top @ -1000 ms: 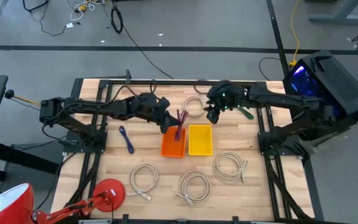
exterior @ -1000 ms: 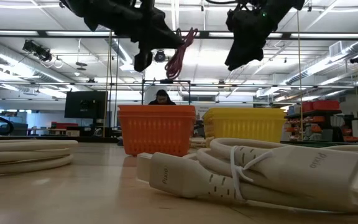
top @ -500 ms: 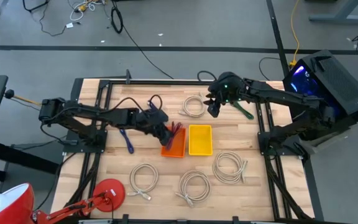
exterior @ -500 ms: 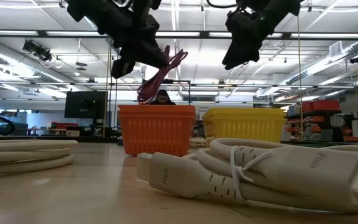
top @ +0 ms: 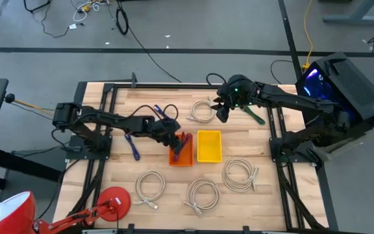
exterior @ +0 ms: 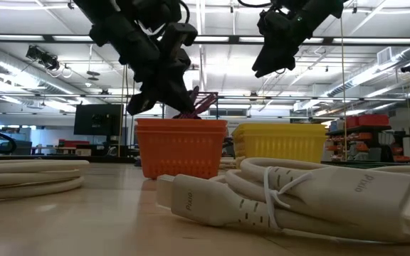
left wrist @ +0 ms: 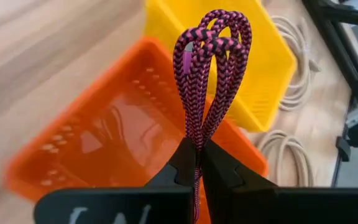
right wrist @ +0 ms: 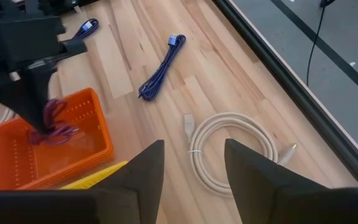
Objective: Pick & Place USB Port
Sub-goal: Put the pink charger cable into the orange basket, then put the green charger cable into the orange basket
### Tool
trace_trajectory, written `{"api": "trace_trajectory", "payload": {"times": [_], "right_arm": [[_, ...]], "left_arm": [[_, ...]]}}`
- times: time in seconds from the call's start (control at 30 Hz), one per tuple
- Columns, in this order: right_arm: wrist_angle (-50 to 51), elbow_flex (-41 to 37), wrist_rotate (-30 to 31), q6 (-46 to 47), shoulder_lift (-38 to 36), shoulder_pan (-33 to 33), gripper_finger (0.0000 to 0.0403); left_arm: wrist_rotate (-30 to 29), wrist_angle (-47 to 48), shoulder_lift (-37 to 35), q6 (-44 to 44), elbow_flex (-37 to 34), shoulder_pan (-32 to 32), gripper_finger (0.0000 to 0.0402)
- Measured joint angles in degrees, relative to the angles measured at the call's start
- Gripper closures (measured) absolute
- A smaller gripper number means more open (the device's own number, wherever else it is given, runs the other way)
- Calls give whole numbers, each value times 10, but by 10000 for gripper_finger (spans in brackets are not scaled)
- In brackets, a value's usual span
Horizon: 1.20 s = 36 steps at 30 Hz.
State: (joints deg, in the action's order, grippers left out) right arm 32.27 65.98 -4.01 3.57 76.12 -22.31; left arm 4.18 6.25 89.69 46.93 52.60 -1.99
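Note:
A purple-pink braided USB cable (left wrist: 209, 59), bundled in loops, sits in my left gripper (left wrist: 197, 155), which is shut on it over the orange basket (top: 181, 151). In the low view the cable (exterior: 198, 102) is just above the orange basket's rim (exterior: 180, 125). The yellow basket (top: 209, 145) stands right beside the orange one. My right gripper (right wrist: 191, 177) is open and hovers above a white coiled cable (right wrist: 229, 149) near the table's far edge. A blue cable (top: 132, 145) lies flat left of the baskets. My left gripper pinches the cable bundle between its two fingers near one end of the loops (left wrist: 197, 142), several strands together. The fingers slant down from the table's left. The free loops (left wrist: 219, 28) stick out beyond the fingertips, lifted over the orange basket's inside.
Three more white coils lie toward the near edge (top: 149, 187), (top: 202, 195), (top: 240, 174); one fills the low view's foreground (exterior: 297, 199). A green object (top: 256, 117) lies by the right arm. A red round object (top: 113, 201) sits at the near left. Black frame rails (top: 102, 123) border the table.
My left gripper has come down toward the orange basket and drawn slightly toward the near edge, staying shut on the cable. The cable's loops, earlier held high above the basket, are now at its rim. My right gripper has barely moved.

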Motion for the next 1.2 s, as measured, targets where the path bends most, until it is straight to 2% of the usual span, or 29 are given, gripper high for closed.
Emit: {"api": "trace_trajectory", "payload": {"times": [0.13, 0.5, 0.6, 0.7, 0.83, 0.97, 1.2], "right_arm": [[0, 0, 0, 0, 0, 0, 234], [0, 0, 1, -2, 0, 0, 234], [1, 0, 16, -4, 0, 0, 234], [31, 1, 56, -10, 0, -2, 234], [87, -18, 75, -10, 4, -18, 234], [96, -59, 75, -5, 0, -37, 234], [111, -146, 76, -10, -2, -111, 234]], "left_arm": [[4, 0, -1, 0, 0, -8, 382], [20, -1, -1, 2, 0, -8, 275], [10, 0, -1, 2, 0, -11, 255], [4, -6, -1, 0, 0, -29, 238], [28, -63, -1, -15, 0, -66, 223], [61, -118, -1, -29, 0, -94, 219], [108, -136, -4, -42, 0, -128, 219]]}}
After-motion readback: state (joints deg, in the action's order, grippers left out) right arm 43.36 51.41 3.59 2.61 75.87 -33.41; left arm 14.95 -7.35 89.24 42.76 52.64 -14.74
